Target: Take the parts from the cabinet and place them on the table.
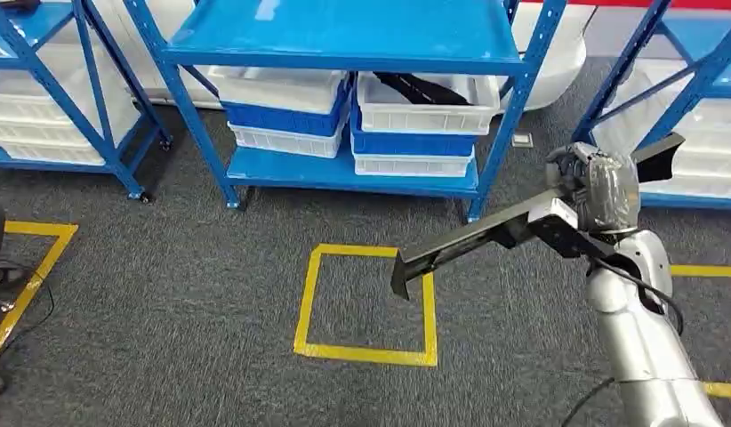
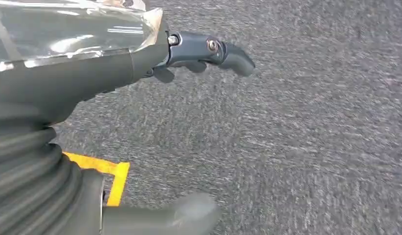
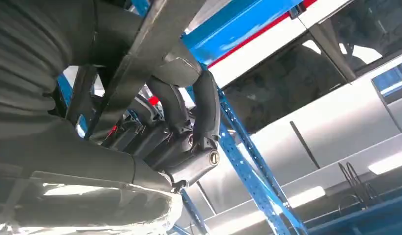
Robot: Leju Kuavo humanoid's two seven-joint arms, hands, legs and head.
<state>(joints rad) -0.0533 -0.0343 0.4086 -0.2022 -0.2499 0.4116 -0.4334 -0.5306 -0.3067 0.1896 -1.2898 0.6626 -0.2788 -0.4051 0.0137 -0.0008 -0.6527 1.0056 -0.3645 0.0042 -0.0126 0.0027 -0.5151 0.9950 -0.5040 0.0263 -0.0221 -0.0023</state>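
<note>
Nearest the head camera: right arm rising from the lower right, right hand (image 1: 586, 191) wrapped around a long dark part (image 1: 473, 240), a flat bar with one end bent down. Gripped near one end, with the far end jutting out over the corner of the yellow floor square (image 1: 365, 303). Seen from the right wrist, dark fingers (image 3: 189, 110) curled tight across the bar, so firmly held.

Left hand (image 2: 140, 63) hanging low over grey carpet, fingers apart and curved around nothing, thumb blurred at the frame edge.

Behind, blue cabinet (image 1: 353, 53) with white and blue bins stacked on its lower shelf; right-hand white bin (image 1: 426, 108) holding another dark part (image 1: 421, 89), lying toward the bin's back edge.

Judged progress: pickup finished for one part, already lifted clear of the shelf and hanging above the floor. Carrying and setting down not yet done; no tabletop visible from here, so likely a turn or walk needed. At least one more part left in the bin for a later trip.
</note>
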